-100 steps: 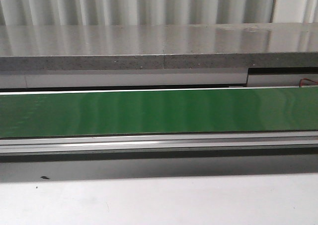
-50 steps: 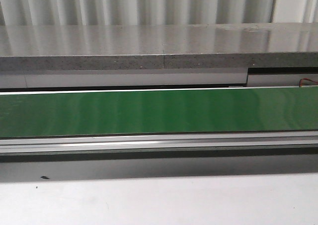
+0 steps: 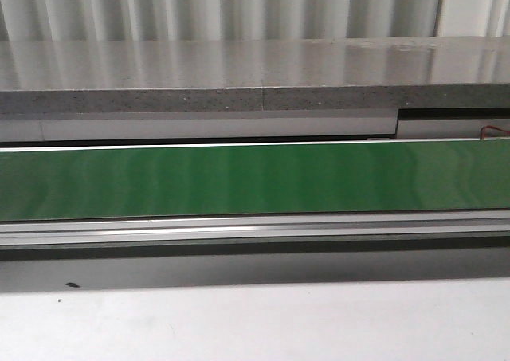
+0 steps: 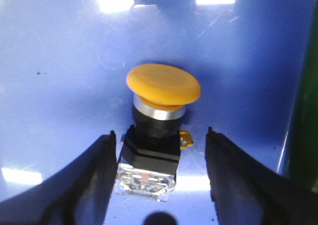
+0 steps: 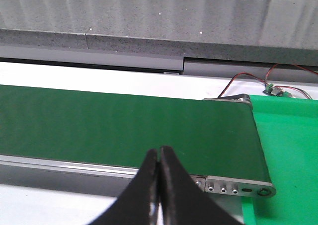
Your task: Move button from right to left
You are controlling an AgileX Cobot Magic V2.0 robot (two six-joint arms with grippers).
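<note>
In the left wrist view the button (image 4: 156, 130) rests on a glossy blue surface (image 4: 59, 76). It has a round yellow cap, a silver ring, a black collar and a clear contact block. My left gripper (image 4: 160, 145) is open, one black finger on each side of the block, neither clearly touching it. My right gripper (image 5: 159, 153) is shut and empty, its tips pressed together above the near edge of the green conveyor belt (image 5: 124, 130). No gripper and no button show in the front view.
The green belt (image 3: 255, 178) runs across the front view with a silver rail (image 3: 255, 227) in front and a grey stone ledge (image 3: 239, 98) behind. The belt's end roller (image 5: 253, 125), a bright green mat (image 5: 288, 150) and red wires (image 5: 248, 78) show in the right wrist view.
</note>
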